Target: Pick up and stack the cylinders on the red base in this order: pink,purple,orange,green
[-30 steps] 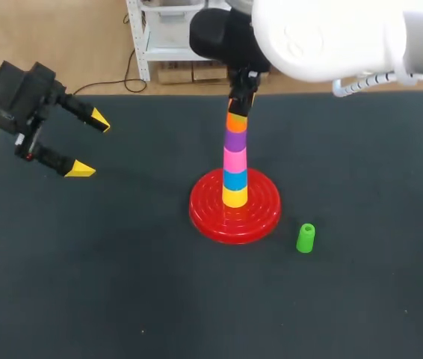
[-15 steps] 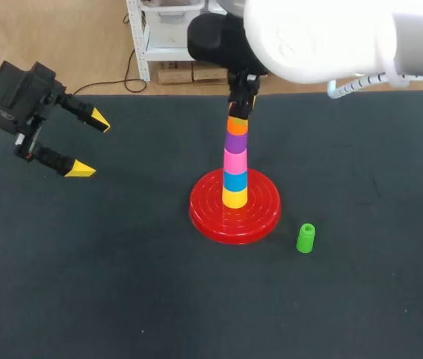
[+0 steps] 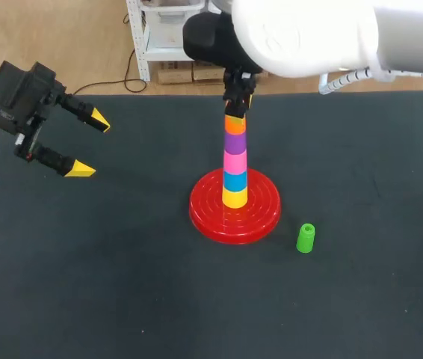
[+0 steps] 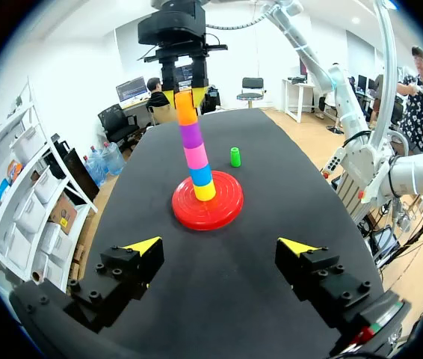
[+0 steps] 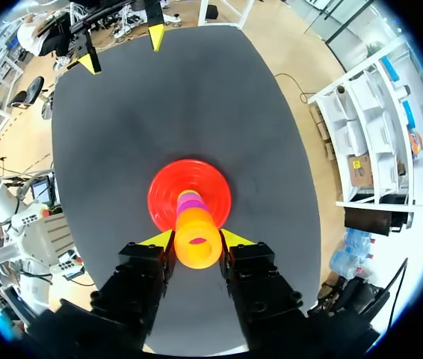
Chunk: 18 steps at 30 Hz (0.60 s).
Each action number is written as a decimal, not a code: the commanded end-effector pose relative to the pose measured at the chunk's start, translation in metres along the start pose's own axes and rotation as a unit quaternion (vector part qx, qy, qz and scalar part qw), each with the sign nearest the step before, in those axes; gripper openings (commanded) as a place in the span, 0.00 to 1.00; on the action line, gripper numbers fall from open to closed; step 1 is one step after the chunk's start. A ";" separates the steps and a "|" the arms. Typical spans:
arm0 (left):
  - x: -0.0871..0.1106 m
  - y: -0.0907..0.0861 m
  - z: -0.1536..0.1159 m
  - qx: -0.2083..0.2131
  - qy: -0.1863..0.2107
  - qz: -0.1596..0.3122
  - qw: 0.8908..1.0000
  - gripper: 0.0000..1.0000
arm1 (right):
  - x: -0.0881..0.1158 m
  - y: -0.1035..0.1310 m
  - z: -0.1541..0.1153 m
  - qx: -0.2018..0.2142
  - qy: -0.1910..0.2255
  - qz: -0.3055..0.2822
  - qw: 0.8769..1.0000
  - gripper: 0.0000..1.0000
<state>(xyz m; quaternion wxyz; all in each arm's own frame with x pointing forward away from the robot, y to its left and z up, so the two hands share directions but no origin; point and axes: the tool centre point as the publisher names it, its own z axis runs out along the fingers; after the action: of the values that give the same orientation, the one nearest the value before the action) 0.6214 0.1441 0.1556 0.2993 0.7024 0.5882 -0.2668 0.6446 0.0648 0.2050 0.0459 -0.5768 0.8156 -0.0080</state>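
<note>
On the red base (image 3: 262, 218) the stack reads yellow (image 3: 234, 197), blue (image 3: 234, 180), pink (image 3: 234, 159), purple (image 3: 235, 140), with orange (image 3: 235, 124) on top. By my count three of the four ordered pieces are placed. My right tool (image 5: 196, 238) sits at the stack's top around orange; it still pinches orange. Green (image 3: 306, 238) is what's left, standing upright on the table (image 3: 122, 292) just beside the base. My left tool (image 3: 88, 144) hangs spread and empty, well apart from the base.
</note>
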 end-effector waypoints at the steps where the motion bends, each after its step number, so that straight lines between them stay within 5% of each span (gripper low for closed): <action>1: 0.001 0.001 0.000 0.001 -0.001 0.001 1.000 1.00 | 0.003 0.001 0.005 0.001 -0.005 0.000 1.000 0.00; 9: 0.001 0.001 0.000 0.001 -0.001 0.001 1.000 1.00 | 0.001 0.002 0.004 0.009 -0.004 0.005 1.000 0.00; 10: 0.001 0.001 0.000 0.001 -0.001 0.001 1.000 1.00 | 0.001 0.002 0.004 0.009 -0.004 0.005 1.000 0.82; 11: 0.001 0.001 0.000 0.001 -0.001 0.001 1.000 1.00 | 0.001 0.002 0.004 0.009 -0.004 0.005 1.000 1.00; 18: 0.001 0.001 0.000 0.001 -0.001 0.001 1.000 1.00 | 0.001 0.002 0.004 0.009 -0.004 0.005 1.000 1.00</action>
<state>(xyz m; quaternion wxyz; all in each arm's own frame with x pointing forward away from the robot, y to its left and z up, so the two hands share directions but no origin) 0.6214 0.1441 0.1556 0.2992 0.7024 0.5882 -0.2668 0.6447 0.0655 0.2009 0.0514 -0.5731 0.8178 -0.0132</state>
